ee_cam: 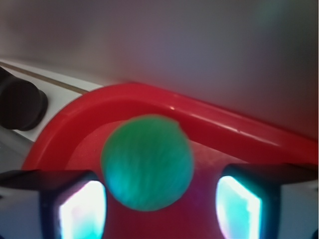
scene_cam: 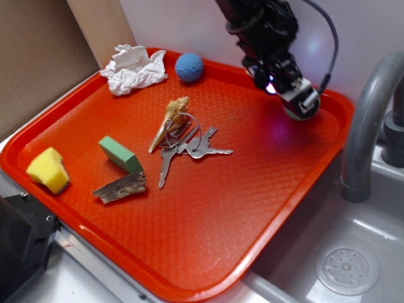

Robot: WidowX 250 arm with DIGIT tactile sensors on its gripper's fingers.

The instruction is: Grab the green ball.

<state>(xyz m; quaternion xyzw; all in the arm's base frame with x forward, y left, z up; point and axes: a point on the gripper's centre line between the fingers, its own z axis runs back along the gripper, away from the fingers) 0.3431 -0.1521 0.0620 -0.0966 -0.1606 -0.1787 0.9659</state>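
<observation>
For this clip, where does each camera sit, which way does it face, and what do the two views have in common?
Exterior: raised in front of the red tray, looking down and across it toward the back wall; shows the arm and gripper over the far right corner beside the sink.
Wrist: mounted on the gripper, facing the tray's curved corner rim; two lit fingers frame the green ball.
Shared: the tray, the gripper, and the green ball, mostly hidden beneath the gripper in the exterior view.

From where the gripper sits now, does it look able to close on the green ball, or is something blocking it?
Probably yes. In the wrist view the green ball sits between the gripper's open fingers, nothing between them. It lies near the tray's corner rim, which may crowd one finger.
</observation>
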